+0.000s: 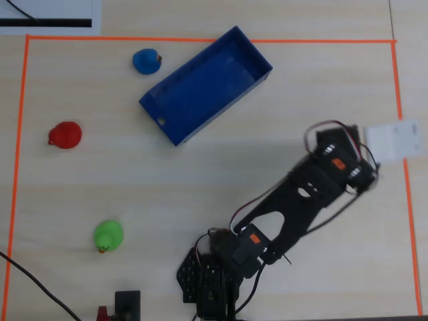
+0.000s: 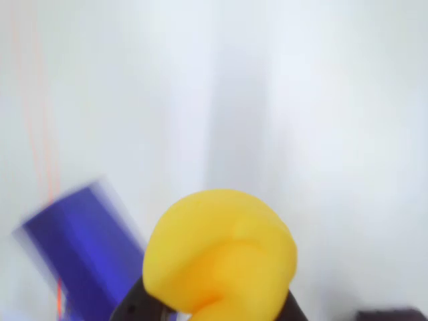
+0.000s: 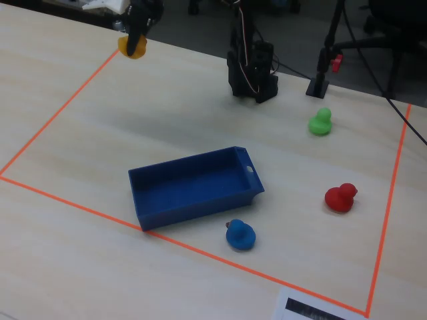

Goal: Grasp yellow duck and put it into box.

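The yellow duck [image 2: 221, 257] fills the lower middle of the blurred wrist view, and my gripper [image 2: 214, 309] is shut on it, with a dark finger showing at each side. In the fixed view the gripper [image 3: 135, 39] holds the duck [image 3: 132, 48] in the air over the far left stretch of orange tape. The dark-blue open box [image 3: 193, 200] lies well away from it, near the middle of the table. The box [image 1: 204, 83] sits at the upper middle of the overhead view, where the arm [image 1: 314, 187] reaches right and hides the duck. The wrist view shows the box [image 2: 80, 247] at lower left.
A green duck [image 1: 108, 235], a red duck [image 1: 65, 134] and a blue duck [image 1: 146, 61] stand on the table, the blue one next to the box. Orange tape [image 1: 200, 39] frames the work area. The arm's base [image 3: 252, 67] and a black stand [image 3: 320, 80] are at the far edge.
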`<state>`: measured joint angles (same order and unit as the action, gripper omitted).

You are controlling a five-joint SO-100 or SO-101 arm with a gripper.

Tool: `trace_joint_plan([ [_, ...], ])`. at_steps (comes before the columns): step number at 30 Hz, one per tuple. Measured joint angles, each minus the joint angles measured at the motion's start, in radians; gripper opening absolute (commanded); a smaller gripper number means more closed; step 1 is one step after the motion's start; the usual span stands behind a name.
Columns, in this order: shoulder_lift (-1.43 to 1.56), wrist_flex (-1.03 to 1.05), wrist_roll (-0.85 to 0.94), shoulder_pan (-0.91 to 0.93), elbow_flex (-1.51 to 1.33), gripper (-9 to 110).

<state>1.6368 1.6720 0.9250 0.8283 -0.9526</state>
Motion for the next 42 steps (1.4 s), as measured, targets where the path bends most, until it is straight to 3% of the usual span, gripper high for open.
trace_joint_plan([
  [4, 0.078, -0.009, 0.055, -0.252, 0.011, 0],
  [9, 0.172, -0.147, 0.169, -0.479, -0.324, 0],
  [13, 0.1, -0.244, 0.178, -0.615, -0.563, 0],
  [17, -0.012, -0.356, 0.178, -0.718, -0.612, 0],
  [29, -0.428, -0.43, 0.173, -0.822, -0.209, 0],
  [42, -0.472, -0.318, 0.179, -0.821, -0.057, 0],
])
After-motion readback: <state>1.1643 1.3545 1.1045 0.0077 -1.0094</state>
